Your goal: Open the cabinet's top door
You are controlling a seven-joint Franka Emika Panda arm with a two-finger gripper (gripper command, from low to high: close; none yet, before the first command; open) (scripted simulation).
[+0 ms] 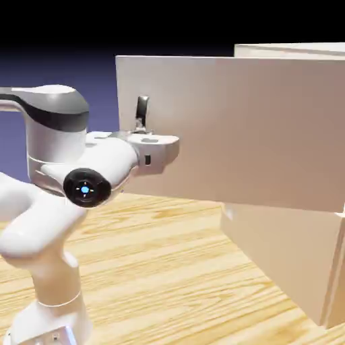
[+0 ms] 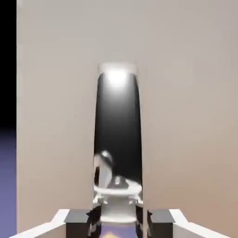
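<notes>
The beige cabinet (image 1: 296,263) stands at the right of the exterior view. Its top door (image 1: 236,128) is swung far out from the body, with its broad flat face turned toward the camera. The black curved handle (image 1: 142,109) sits near the door's free left edge. My gripper (image 1: 141,127) is shut on that handle, at its lower end. In the hand view the handle (image 2: 118,125) rises large and glossy between the grey fingertips (image 2: 76,223), in front of the door panel (image 2: 186,116). My gripper (image 2: 118,218) grips its base.
The wooden table (image 1: 168,269) runs under the arm and the door. The white arm (image 1: 47,222) rises at the lower left, its elbow bent toward the door edge. The lower cabinet front (image 1: 283,249) sits below the swung door.
</notes>
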